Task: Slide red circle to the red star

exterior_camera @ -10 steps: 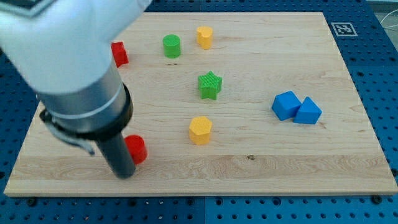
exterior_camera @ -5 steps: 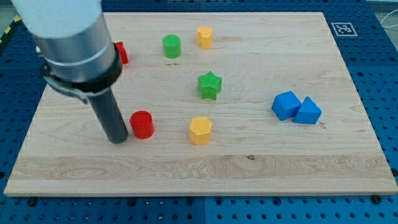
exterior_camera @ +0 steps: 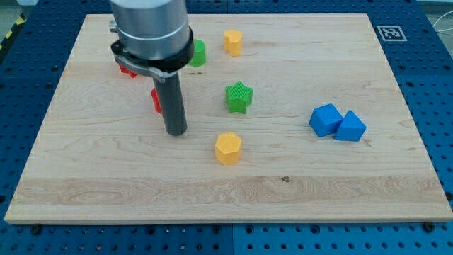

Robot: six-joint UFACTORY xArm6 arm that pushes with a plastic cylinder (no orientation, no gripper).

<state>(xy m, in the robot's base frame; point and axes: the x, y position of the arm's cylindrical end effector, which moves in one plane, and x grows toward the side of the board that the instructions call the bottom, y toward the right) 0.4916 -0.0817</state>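
Wooden surface [exterior_camera: 318, 184], wide and bare along the view's bottom. Arm upright at the view's upper left, no claw fitted, just my tip [exterior_camera: 175, 132] planted beside the red circle [exterior_camera: 155, 100], mostly hidden behind the rod. Red star [exterior_camera: 126, 69] near, up-left, half covered. Yellow block [exterior_camera: 228, 148] down-right of tip.

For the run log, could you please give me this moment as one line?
tip: just below-right of red circle | red circle: mostly hidden behind rod | red star: upper left, largely hidden | gap remains
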